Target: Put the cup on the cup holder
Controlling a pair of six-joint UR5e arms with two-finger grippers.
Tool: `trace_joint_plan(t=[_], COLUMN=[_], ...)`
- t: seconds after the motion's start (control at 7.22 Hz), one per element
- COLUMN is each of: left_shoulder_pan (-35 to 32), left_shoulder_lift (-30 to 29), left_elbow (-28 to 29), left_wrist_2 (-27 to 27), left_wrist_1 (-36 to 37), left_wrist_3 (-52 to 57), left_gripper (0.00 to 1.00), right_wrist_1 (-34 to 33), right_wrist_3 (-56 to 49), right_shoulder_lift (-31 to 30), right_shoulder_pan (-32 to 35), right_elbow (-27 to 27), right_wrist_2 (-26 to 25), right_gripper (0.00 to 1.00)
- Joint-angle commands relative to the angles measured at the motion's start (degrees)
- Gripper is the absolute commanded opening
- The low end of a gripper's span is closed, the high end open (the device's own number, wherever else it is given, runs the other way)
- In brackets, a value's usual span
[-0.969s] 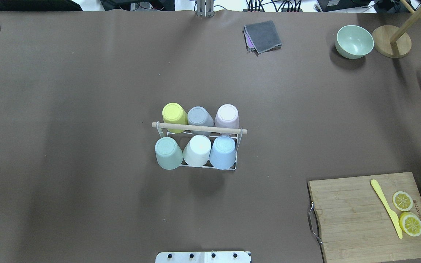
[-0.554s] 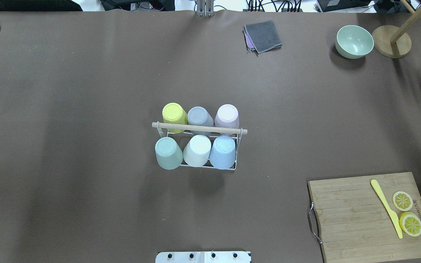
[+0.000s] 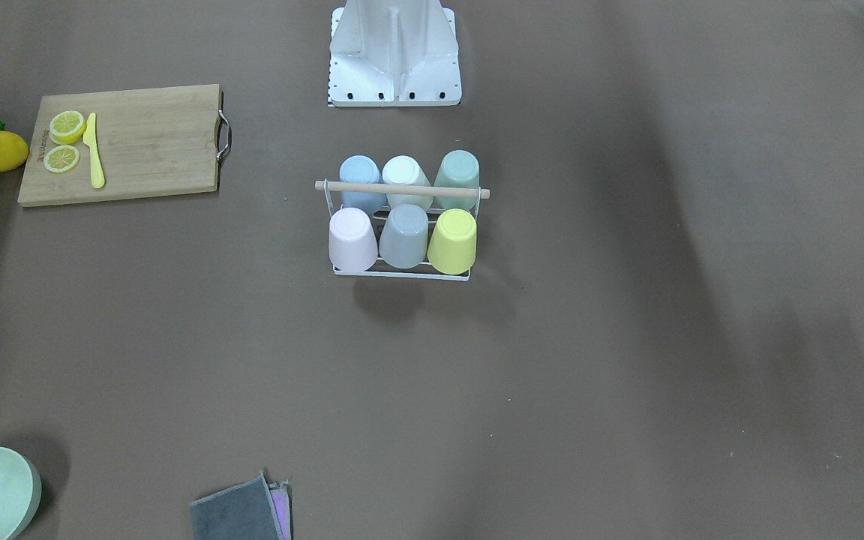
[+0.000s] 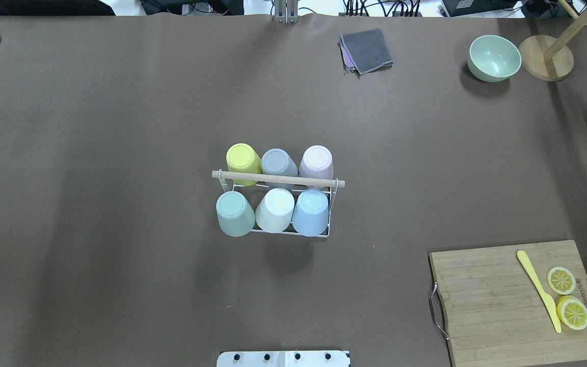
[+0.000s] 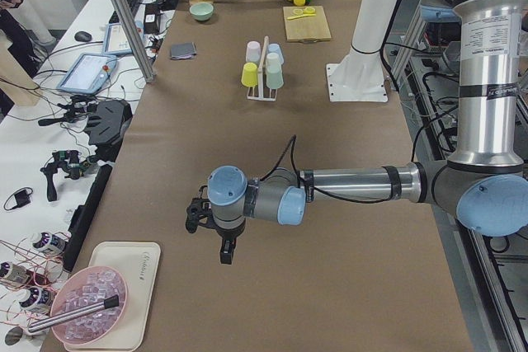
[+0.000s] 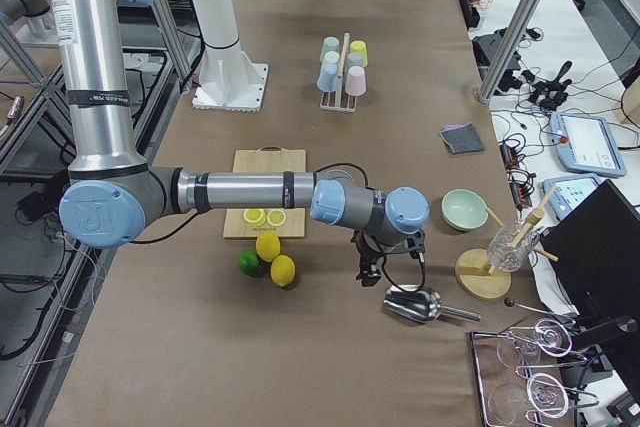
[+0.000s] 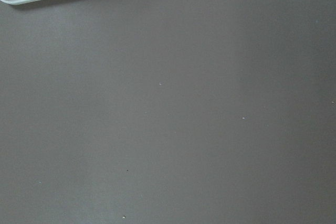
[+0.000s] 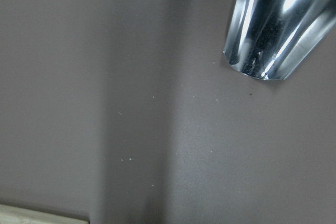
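white wire cup holder (image 4: 278, 179) at the centre of the table (image 4: 120, 153), six upturned cups (image 4: 274, 210) on its prongs. left gripper (image 5: 221, 241) and right gripper (image 6: 368, 269) hover well apart from it; cannot tell whether either is open. cutting board (image 4: 497, 300) lettering is unreadable.

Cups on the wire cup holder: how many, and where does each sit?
6, all inverted on the cup holder. Far row, robot's left to right: yellow cup, grey cup, pink cup. Near row: green cup, white cup, blue cup. None appears hidden.
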Motion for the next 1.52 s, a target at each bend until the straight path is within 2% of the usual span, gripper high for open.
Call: trace_joint_plan(t=[0.0,0.28,0.42,0.69,1.38], left_shoulder_pan=[-0.99,-1.08,-0.82,-0.99,-0.9], left_shoulder_lift=[0.35,0.35,1.22,1.76,1.94], left_elbow=[-0.39,-2.14,-1.89,-1.37,-1.63], left_wrist_2=[-1.16,-1.24,-1.07,-1.07,-1.16], left_wrist_1=[-0.01,-0.01,-0.01,-0.01,-0.01], left_wrist_3=[-0.01,0.07,0.25,-0.1,-0.19], left_gripper=[0.97,0.97,0.97,0.97,0.97], right_wrist_1=[2.86,6.79,8.03,8.4,11.73], right_wrist_3=[6.86,12.14,15.12,15.42,15.68], right_shoulder_lift=[-0.77,-1.03,-0.69,-0.33,-0.95], right_shoulder_pan=[-0.29,-1.43,-1.96,-2.05,-2.05], right_elbow=[-0.61,-2.87,-2.98,-1.84,-0.34], right_wrist_2=[-0.15,-0.33,-1.98,-5.75,-6.13], right_gripper=[0.99,0.99,0.99,0.99,0.99])
